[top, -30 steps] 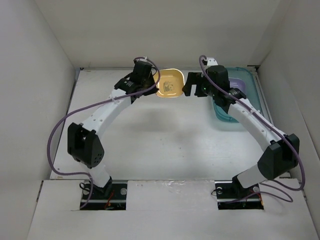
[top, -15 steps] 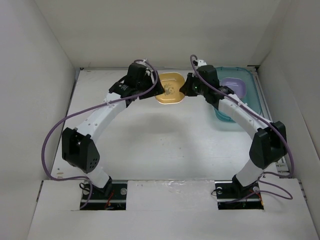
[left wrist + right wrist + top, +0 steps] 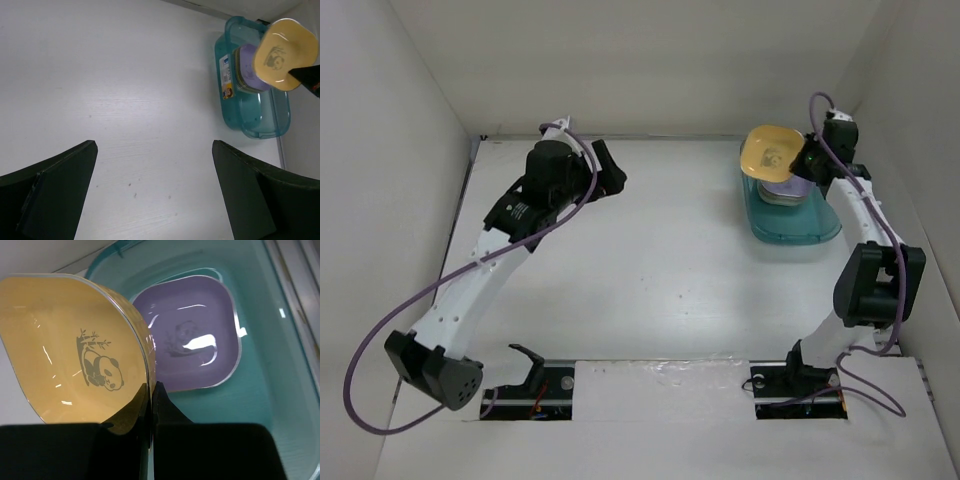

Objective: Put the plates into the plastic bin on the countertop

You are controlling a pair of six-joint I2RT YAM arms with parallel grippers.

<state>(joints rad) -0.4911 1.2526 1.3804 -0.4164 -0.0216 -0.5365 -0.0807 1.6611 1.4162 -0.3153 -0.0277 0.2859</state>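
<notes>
Here the yellow plate (image 3: 75,350) hangs rim-clamped in the right pincer (image 3: 151,390).

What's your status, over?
Right end effector shut on yellow plate, tilted over bin. Left end effector open, empty. Lavender plate in bin. Nothing blocking.

The yellow plate (image 3: 70,355) is smooth and glossy, with bright glints on its face; whether it is plastic or glazed ware cannot be told. The lavender plate (image 3: 192,340) shines the same way. The bin (image 3: 280,390) is smooth, translucent teal plastic with a printed label (image 3: 227,75) on its wall. The countertop (image 3: 650,260) is matt white, faintly streaked. The left gripper (image 3: 154,147) has matt black fingers (image 3: 55,190).
</notes>
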